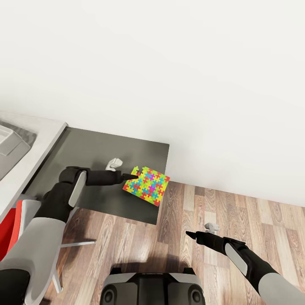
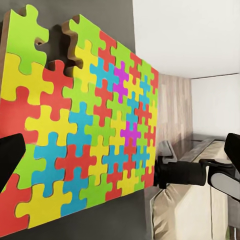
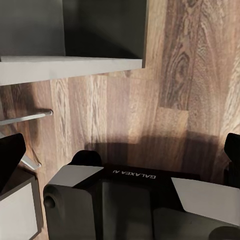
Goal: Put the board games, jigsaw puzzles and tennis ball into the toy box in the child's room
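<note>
We see one jigsaw puzzle [image 1: 147,186] lying flat near the right-hand end of the dark grey cabinet worktop [image 1: 106,148], close to the white wall [image 1: 169,63]. The panel is nearly square, so it has no clear long axis; it sits only slightly turned, its sides roughly along the worktop's edges, and the gap where a piece is missing is in the wall-side edge, beside the back-left corner. Our left gripper [image 1: 128,176] reaches along the worktop to the puzzle's near-left edge; in the left wrist view the panel [image 2: 80,125] spreads between the two dark fingertips [image 2: 10,155], so the jaws stand apart with nothing clamped, though we cannot tell whether a tip touches the edge. Our right gripper [image 1: 189,233] hangs over the wood plank floor [image 1: 237,212], well apart from the puzzle; its wrist view has a fingertip at each side with the robot's base [image 3: 130,200] between them, so those jaws are also spread and empty. At far left, the pale grey worktop [image 1: 46,135] carries a light grey toy box [image 1: 10,146], partly cut off.
</note>
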Robot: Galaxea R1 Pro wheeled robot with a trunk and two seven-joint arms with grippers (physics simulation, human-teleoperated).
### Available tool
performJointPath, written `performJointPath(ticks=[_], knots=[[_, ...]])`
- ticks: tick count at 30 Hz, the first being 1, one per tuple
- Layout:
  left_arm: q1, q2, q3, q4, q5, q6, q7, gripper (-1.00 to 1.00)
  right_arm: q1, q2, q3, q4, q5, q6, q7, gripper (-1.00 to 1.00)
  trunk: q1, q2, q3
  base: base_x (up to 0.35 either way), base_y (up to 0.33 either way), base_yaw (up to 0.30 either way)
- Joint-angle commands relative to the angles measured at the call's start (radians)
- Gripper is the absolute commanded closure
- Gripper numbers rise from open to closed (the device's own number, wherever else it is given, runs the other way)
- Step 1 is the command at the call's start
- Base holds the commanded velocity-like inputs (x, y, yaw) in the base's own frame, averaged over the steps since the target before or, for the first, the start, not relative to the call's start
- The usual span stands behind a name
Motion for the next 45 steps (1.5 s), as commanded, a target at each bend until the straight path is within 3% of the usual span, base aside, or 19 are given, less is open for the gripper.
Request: performJointPath(ticks=[1,20,29,45], knots=[[-0.001,0.000,-0.002,0.000,0.003,0.005,-0.001,-1.00,-0.001,-0.001,0.005,-0.001,-0.008,0.004,-0.001,-1.00,0.001,-0.002,-0.001,0.000,0.000,0.000],[-0.001,-0.001,-0.008,0.019,0.003,0.005,0.000,-1.00,-0.001,-0.001,0.005,-0.001,-0.008,0.004,0.001,-1.00,0.001,-0.002,-0.001,0.000,0.000,0.000],[-0.001,-0.002,-0.038,0.028,0.003,0.005,-0.002,-1.00,-0.001,-0.001,0.005,-0.001,-0.009,0.004,0.001,-1.00,0.001,-0.002,-0.001,0.000,0.000,0.000],[-0.001,-0.023,-0.040,0.028,0.003,0.005,-0.002,-1.00,-0.001,-0.001,0.005,-0.001,-0.009,0.004,0.001,-1.00,0.001,-0.002,-0.001,0.000,0.000,0.000]])
